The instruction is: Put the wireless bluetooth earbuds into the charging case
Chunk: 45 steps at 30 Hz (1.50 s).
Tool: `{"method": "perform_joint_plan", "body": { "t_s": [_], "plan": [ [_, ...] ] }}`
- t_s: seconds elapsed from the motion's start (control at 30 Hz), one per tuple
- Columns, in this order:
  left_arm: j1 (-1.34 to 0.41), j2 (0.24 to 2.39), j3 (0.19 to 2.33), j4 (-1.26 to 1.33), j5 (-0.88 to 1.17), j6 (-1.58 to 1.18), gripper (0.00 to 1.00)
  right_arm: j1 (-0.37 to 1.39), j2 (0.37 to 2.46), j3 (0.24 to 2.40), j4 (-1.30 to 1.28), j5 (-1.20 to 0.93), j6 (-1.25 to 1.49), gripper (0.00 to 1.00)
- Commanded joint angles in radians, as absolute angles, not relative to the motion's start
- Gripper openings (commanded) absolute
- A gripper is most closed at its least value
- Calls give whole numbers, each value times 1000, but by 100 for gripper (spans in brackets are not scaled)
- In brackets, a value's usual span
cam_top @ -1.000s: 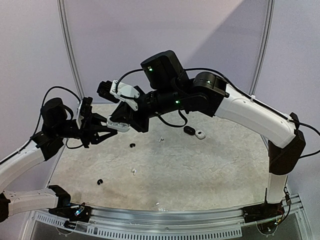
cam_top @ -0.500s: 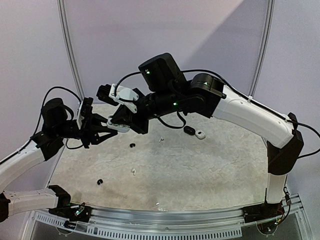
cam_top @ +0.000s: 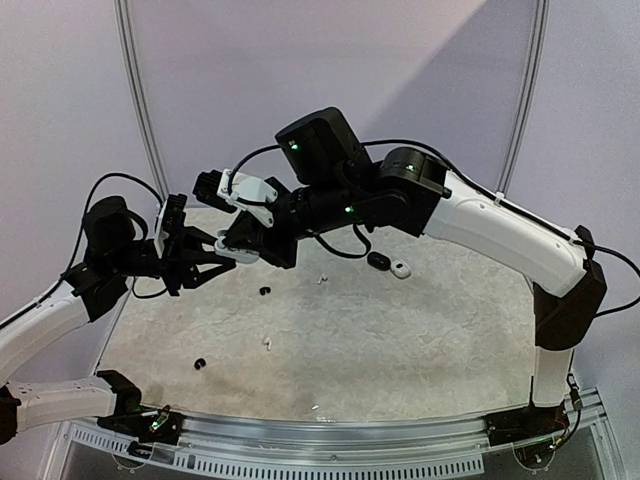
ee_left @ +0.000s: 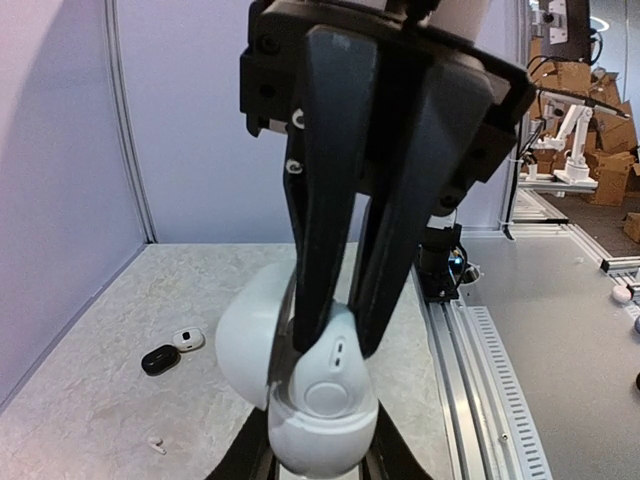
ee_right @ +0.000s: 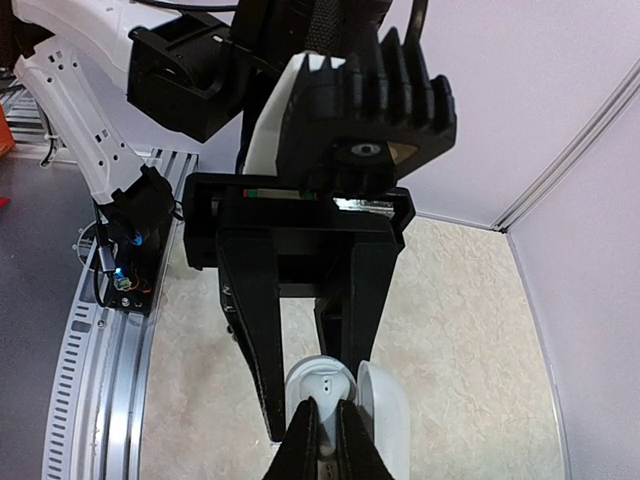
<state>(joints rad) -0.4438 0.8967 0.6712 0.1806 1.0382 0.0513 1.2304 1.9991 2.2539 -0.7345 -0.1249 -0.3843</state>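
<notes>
Five earbuds lie loose on the table (cam_top: 420,330) in my top view, each a tiny speck. A black earbud (cam_top: 264,291) and a white earbud (cam_top: 322,279) sit toward 11 o'clock. A stemmed white earbud (cam_top: 267,342) lies near the centre, a second black earbud (cam_top: 200,363) at 8 o'clock, and a last white earbud (cam_top: 314,407) at 6 o'clock.

The charging case (ee_left: 320,410), a white pebble with its lid swung open, hangs in the air over 10 o'clock. My left gripper (cam_top: 225,257) is clamped on its lower half. My right gripper (ee_right: 325,445) has its fingers drawn nearly together, with the tips inside the case mouth. I cannot tell whether they pinch an earbud.

A black case (cam_top: 378,260) and a white case (cam_top: 401,268) lie side by side at 1 o'clock.
</notes>
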Motion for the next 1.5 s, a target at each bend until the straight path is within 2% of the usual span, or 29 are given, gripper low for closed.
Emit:
{"method": "perform_joint_plan", "body": {
  "t_s": [0.0, 0.47, 1.47],
  "plan": [
    [-460, 885, 666, 229, 1051, 45, 0, 1235, 2041, 2266, -766, -101, -382, 11],
    [-462, 881, 648, 272, 1054, 5, 0, 1234, 2049, 2267, -758, -80, -374, 20],
    [-465, 878, 577, 389, 1020, -201, 0, 1230, 2034, 2279, -682, -68, -347, 31]
  ]
}}
